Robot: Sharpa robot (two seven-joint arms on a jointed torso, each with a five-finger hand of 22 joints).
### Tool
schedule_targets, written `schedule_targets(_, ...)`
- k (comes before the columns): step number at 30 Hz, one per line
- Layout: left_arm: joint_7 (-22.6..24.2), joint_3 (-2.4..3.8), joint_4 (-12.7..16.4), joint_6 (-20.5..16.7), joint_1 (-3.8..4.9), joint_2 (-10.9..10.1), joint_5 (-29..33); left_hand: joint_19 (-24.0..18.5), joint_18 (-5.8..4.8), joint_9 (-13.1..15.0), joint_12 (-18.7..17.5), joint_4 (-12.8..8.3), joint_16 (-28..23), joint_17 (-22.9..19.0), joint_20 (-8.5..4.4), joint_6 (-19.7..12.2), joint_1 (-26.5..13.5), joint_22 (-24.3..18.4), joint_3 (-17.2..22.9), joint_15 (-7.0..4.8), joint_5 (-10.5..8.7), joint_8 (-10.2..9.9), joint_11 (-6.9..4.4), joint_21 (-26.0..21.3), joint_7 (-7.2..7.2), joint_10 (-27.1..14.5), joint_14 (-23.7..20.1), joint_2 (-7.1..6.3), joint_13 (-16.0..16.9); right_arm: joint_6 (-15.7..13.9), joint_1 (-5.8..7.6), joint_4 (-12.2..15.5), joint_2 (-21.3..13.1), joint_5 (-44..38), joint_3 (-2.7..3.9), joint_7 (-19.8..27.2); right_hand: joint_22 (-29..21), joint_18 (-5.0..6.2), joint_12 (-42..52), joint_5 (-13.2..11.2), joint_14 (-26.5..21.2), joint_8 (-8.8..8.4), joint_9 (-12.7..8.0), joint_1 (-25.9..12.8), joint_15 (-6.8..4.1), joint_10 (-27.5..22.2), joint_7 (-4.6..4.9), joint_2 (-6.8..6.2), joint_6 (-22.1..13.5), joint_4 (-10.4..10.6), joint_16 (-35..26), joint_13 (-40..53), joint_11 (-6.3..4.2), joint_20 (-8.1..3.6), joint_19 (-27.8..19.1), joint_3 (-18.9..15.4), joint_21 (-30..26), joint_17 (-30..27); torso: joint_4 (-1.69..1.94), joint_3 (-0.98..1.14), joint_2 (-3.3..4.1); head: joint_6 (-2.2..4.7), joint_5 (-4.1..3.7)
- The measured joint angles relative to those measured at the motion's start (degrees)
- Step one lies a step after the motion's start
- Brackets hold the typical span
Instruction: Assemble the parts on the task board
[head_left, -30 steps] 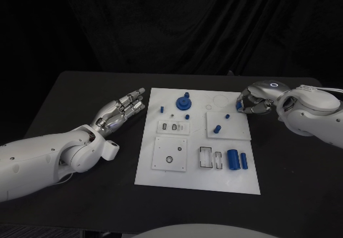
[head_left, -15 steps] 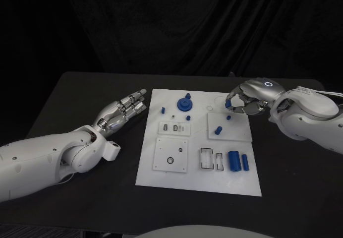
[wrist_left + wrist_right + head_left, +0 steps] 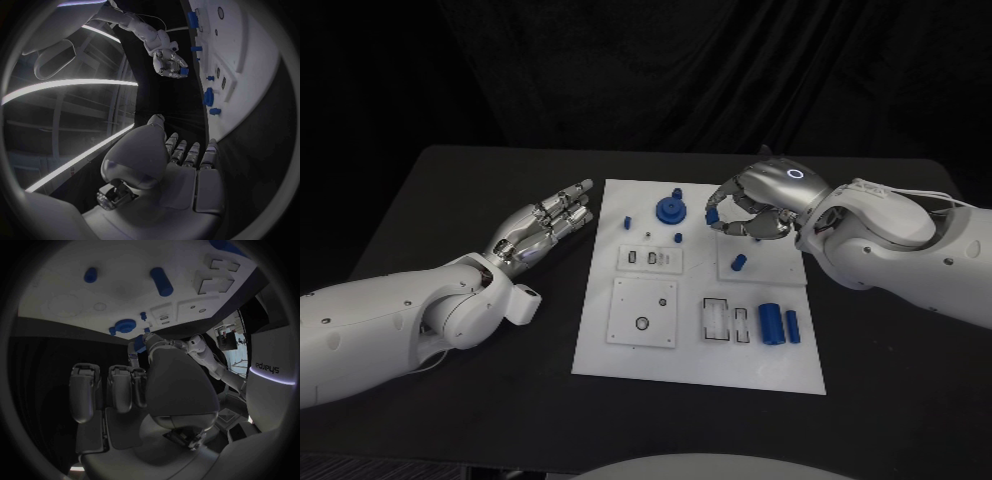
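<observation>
Two robot hands are in play, and only one is loaded. The right robot hand (image 3: 750, 208) hovers over the far part of the task board (image 3: 697, 360), its fingers curled in and pinching a small blue part (image 3: 713, 215) at the fingertips; the left wrist view shows that same part (image 3: 183, 72) clamped in the hand. Just beyond those fingertips, toward the robot's left, stands one blue gear (image 3: 672, 209) with a stub rising from its middle. This is the nearest piece to the held part, so the next move probably turns on that short sideways gap, though I cannot tell which seat the part is meant for. Below the hand, toward the robot, one blue peg (image 3: 740, 263) stands upright on a raised white square. Nearer the robot again, two blue cylinders lie side by side, a thicker one (image 3: 770, 320) and a thinner one (image 3: 793, 325), their long axes running toward the robot. A few smaller blue studs sit near the gear, too small to count surely. Well apart, the left robot hand (image 3: 545, 225) hangs empty over the counter (image 3: 473, 180), fingers straight and spread, just beside the board's left edge.
</observation>
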Motion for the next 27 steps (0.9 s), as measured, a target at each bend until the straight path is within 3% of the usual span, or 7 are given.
schedule_targets(16,0.0,0.00,-0.1,0.1,0.00,0.5,0.0,0.0,0.00,0.0,0.0,-0.2,0.0,0.0,0.00,0.0,0.0,0.0,0.2,0.00,0.22,0.0,0.00,0.0,0.00,0.0,0.0,0.00,0.0,3.1,-3.37,-0.9,5.9,-1.4,-0.02,-1.5,0.0,0.00,0.0,0.0,0.0,-0.02,0.2,0.1,0.00,0.0,0.05,0.08,-0.1,-0.2,0.0,0.0,0.00,0.00,0.0,-0.2,0.0,0.0,0.00,0.08,0.07,-0.47,0.27)
schedule_targets(27,0.0,0.00,-0.1,0.2,0.00,0.5,0.0,0.0,0.00,0.0,0.0,-0.2,0.0,0.0,0.00,0.0,0.0,0.0,0.2,0.00,0.22,0.0,0.00,0.0,0.00,0.0,0.0,0.00,0.0,5.6,-4.41,-2.0,8.2,-3.9,-0.01,-3.9,0.0,0.00,0.0,0.0,0.0,-0.14,0.2,0.1,0.00,0.0,0.12,0.06,-0.1,-0.2,0.0,0.0,0.00,0.00,0.0,-0.2,0.0,0.0,0.07,0.08,0.15,-0.81,0.18)
